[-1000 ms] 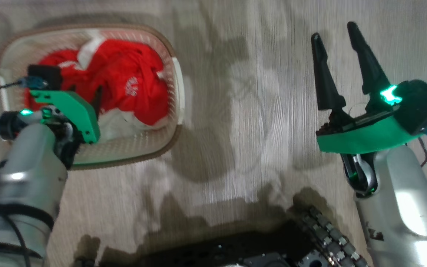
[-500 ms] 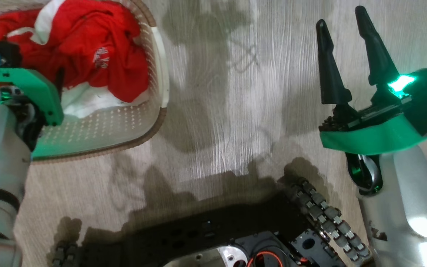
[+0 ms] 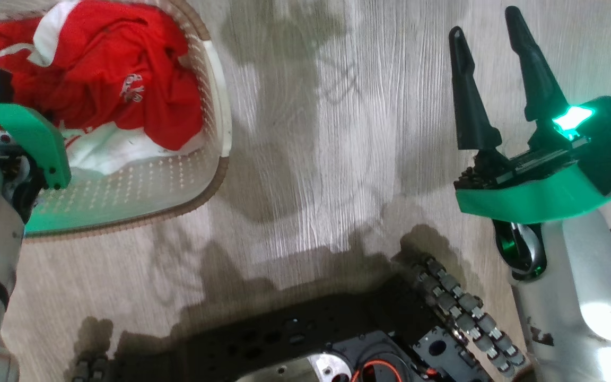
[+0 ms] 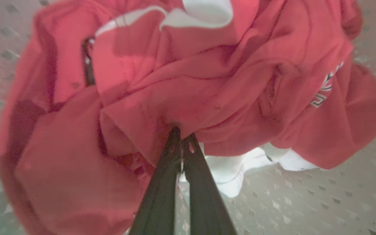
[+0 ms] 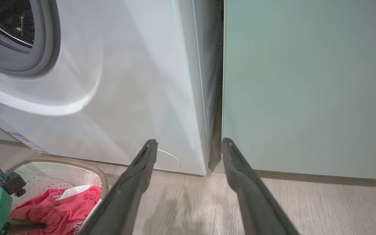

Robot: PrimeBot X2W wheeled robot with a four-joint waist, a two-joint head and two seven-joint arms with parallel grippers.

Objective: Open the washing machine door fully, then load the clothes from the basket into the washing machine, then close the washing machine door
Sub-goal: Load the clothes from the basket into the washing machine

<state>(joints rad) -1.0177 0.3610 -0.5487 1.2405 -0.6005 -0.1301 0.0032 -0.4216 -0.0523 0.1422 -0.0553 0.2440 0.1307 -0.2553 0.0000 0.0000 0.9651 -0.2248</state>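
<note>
Left gripper (image 4: 183, 135): clenched tight, its two dark fingers pressed together on a fold of the clothes (image 4: 207, 81), the tips sunk in red fabric (a shallow pinch, so you may be holding one layer only).
Clothes: a bunched red heap with white trim, lying in the basket (image 4: 305, 202).
Basket: on the floor (image 3: 311, 159) at the robot's left, just in front of the washing machine (image 5: 126, 81).
Right gripper (image 3: 485, 24): spread wide and holding nothing, hovering above bare floor, pointed at the machine's lower corner beside the pale green cabinet (image 5: 305, 81).
Drum mouth: the grey gasket (image 5: 46, 49) looks uncovered, so you can judge the door-opening step done.
Step in hand: loading, at the grasp in the basket.
Next move: lift until the hanging fabric clears the brown rim, then carry it up to the drum mouth.
Watch for: a trailing sleeve catching the rim and tipping the basket.
</note>
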